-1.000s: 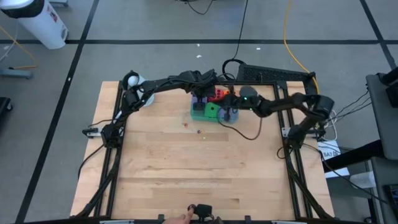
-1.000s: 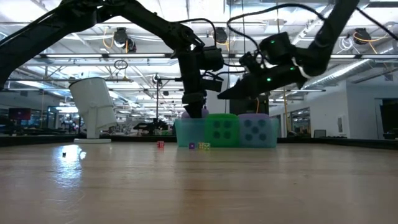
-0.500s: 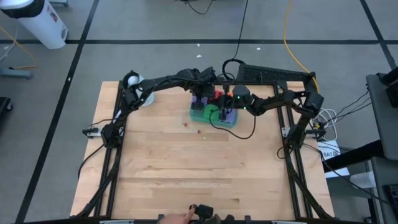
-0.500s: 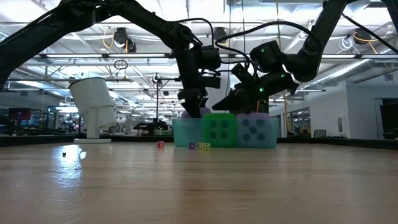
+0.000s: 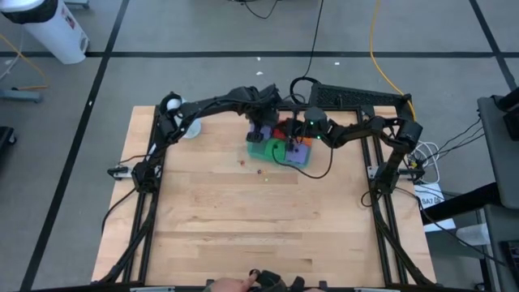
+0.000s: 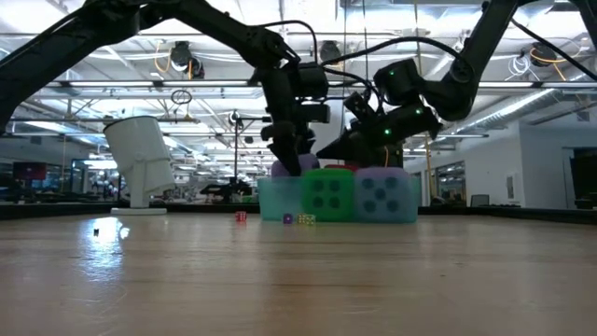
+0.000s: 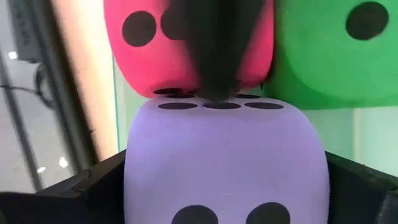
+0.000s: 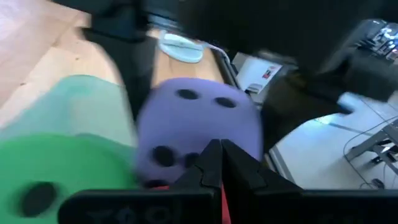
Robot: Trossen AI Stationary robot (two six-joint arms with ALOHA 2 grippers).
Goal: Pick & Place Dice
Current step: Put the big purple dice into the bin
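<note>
A translucent green tray [image 5: 255, 149] [image 6: 276, 200] holds soft dice. In the low view a green die [image 6: 329, 195] and a purple-blue die [image 6: 382, 195] stand at its front. My left gripper [image 5: 261, 130] [image 6: 295, 161] [image 7: 224, 180] reaches down into the tray, open around the other purple-blue die [image 7: 224, 155] [image 8: 199, 118]. The red die [image 7: 155, 56] and the green die [image 7: 336, 56] lie just past it. My right gripper [image 5: 293, 139] [image 6: 326, 151] [image 8: 219, 152] is shut and slants down between these dice. In the high view the orange die shows beside the red die. My left gripper straddles the purple-blue die, one finger [image 7: 93, 190] on each side, coming from above and pointing down. Whether its underside rests in the tray, I cannot tell. My right gripper's shut fingers [image 7: 217, 62] point at the seam between the red die and that purple-blue die; whether they touch, I cannot tell.
Three tiny dice [image 6: 241, 217] [image 6: 287, 219] [image 6: 306, 218] lie on the wood just near of the tray. A white cup-like thing [image 6: 140, 163] [image 5: 188, 128] stands toward the far left. Bare wooden table [image 5: 259, 219] spreads on the near side.
My right gripper has shifted only a little over the tray, ending beside my left gripper among the dice. My left gripper has stayed at the tray, open around the purple-blue die.
</note>
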